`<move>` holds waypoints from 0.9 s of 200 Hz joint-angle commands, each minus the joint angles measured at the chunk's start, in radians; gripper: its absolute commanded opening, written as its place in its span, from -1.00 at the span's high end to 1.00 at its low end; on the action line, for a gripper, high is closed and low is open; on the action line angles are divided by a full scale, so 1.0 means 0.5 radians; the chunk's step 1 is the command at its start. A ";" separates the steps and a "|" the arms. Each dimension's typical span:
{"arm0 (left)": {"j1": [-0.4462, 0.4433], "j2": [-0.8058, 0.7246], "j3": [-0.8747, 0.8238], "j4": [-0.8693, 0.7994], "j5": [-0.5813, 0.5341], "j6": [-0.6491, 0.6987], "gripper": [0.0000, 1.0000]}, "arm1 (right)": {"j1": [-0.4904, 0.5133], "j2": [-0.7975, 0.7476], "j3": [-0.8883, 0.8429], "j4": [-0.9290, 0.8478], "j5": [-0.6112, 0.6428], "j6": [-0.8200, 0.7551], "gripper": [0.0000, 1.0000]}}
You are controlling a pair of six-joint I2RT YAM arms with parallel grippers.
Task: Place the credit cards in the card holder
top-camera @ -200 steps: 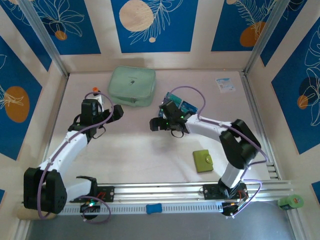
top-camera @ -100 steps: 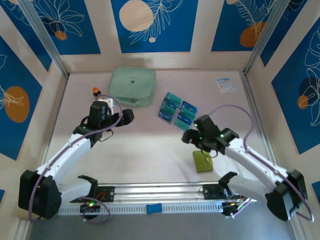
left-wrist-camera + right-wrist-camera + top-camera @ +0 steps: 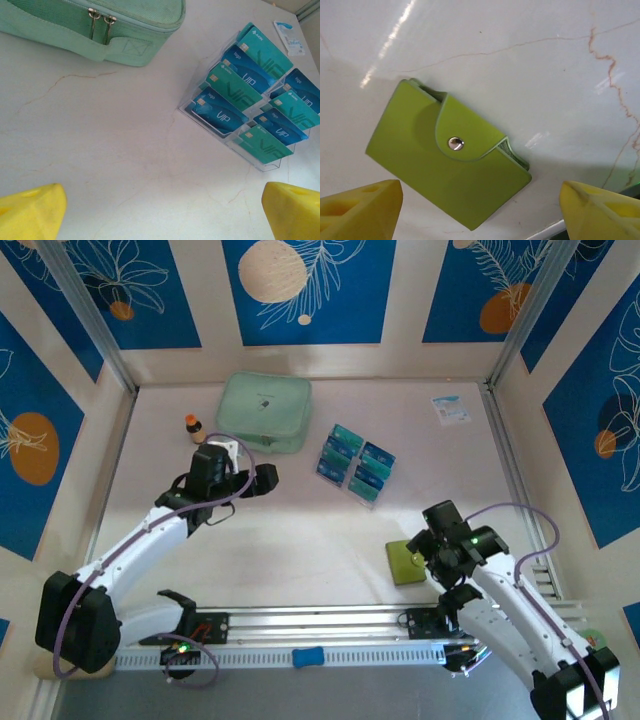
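Our right pincer (image 3: pixel 480 217), jaws apart, hangs over the card holder (image 3: pixel 447 160), which lies diagonally; our left pincer (image 3: pixel 160 215), also apart, faces the credit cards (image 3: pixel 250 105).

Bare table (image 3: pixel 530 45) around card holder (image 3: pixel 445 155)

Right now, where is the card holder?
Top view: the card holder lies closed, near right of the table, by the right gripper, nearer than the credit cards.
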 commanded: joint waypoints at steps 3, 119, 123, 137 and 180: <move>-0.028 -0.009 0.058 0.032 -0.042 -0.025 -1.00 | -0.009 0.063 -0.074 -0.057 -0.084 0.039 -0.66; -0.067 -0.034 0.067 0.042 -0.088 -0.037 -1.00 | -0.047 0.158 -0.132 0.334 -0.498 -0.024 -0.70; -0.067 -0.039 0.067 0.042 -0.090 -0.035 -1.00 | -0.045 0.157 -0.139 0.348 -0.507 -0.025 -0.70; -0.070 -0.044 0.067 0.041 -0.094 -0.037 -1.00 | -0.045 0.157 -0.150 0.408 -0.539 -0.026 -0.70; -0.082 -0.049 0.061 0.058 -0.113 -0.034 -1.00 | -0.035 0.169 -0.181 0.590 -0.580 0.000 -0.68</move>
